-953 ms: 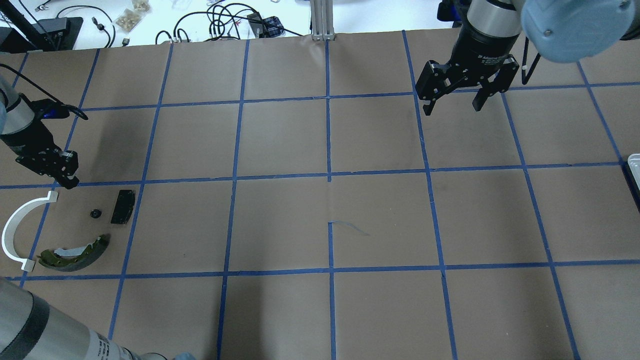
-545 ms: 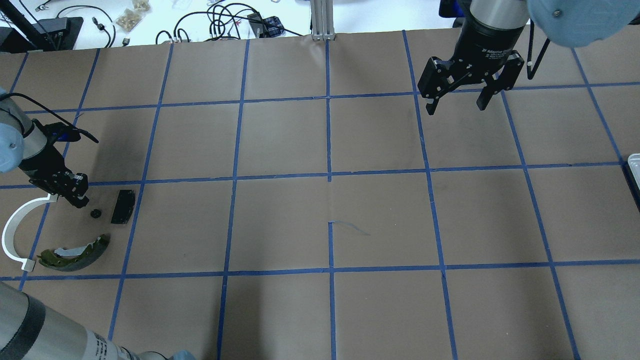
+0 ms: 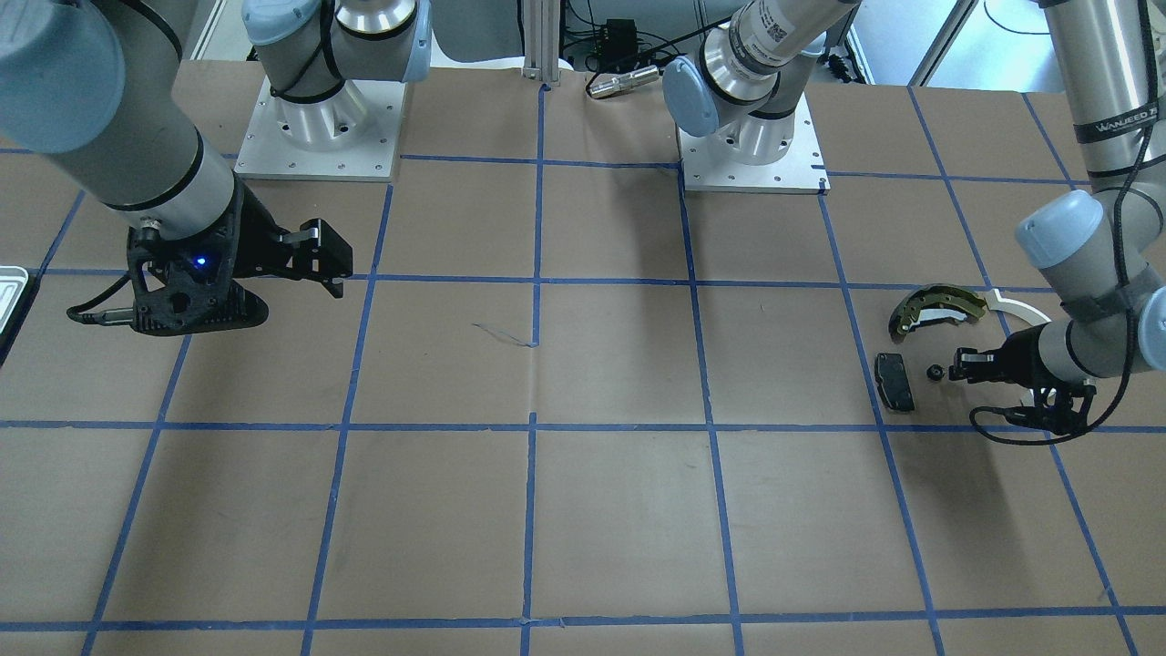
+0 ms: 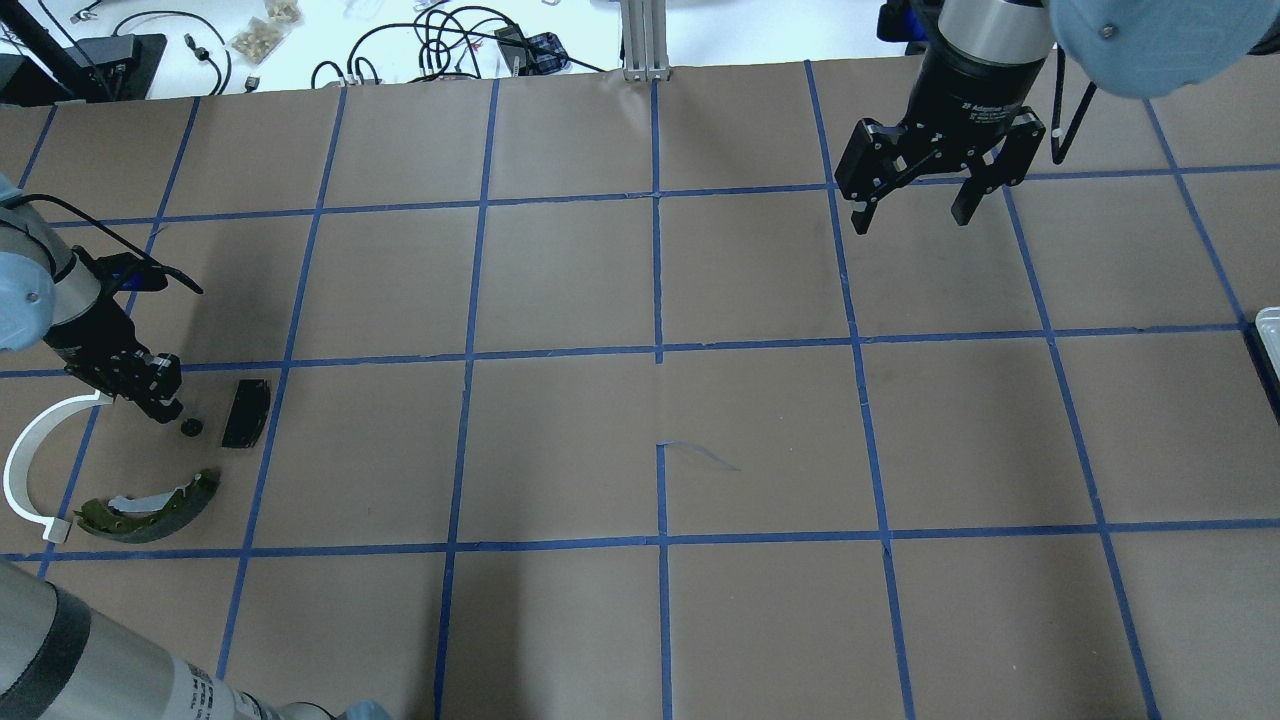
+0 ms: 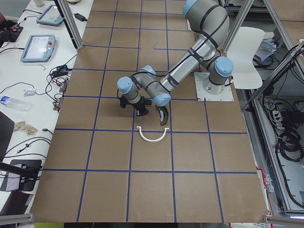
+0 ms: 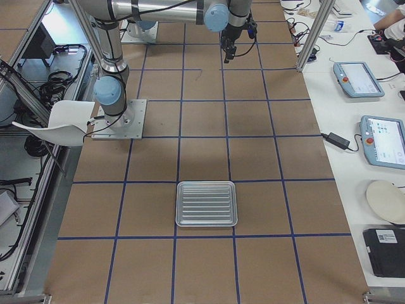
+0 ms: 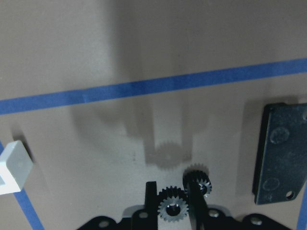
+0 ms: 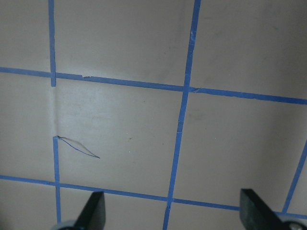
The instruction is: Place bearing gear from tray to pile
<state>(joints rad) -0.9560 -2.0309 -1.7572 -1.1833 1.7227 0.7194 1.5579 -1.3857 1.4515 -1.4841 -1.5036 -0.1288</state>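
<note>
One second's travel puts the left gripper (image 4: 162, 405) over the loose pile (image 4: 245, 412) of brake parts, pinching a small black toothed bearing gear (image 7: 171, 209) low beside a matching gear (image 4: 190, 427); release seems next. The right gripper (image 4: 912, 215) hangs spread, empty.

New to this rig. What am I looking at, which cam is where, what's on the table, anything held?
Two robot arms stand at a table covered in brown paper with blue tape lines. Each ends in a two-finger hand. Two pictures look down from behind and opposite the robot, two from the table's ends, two from the wrists. The left hand grips a small toothed bearing gear beside a group of parts: a white curved plastic arc, an olive-gold curved brake shoe, a black rectangular pad and another small black gear. The right hand is open, holding nothing. A shallow silver metal tray lies at the robot's right end.
</note>
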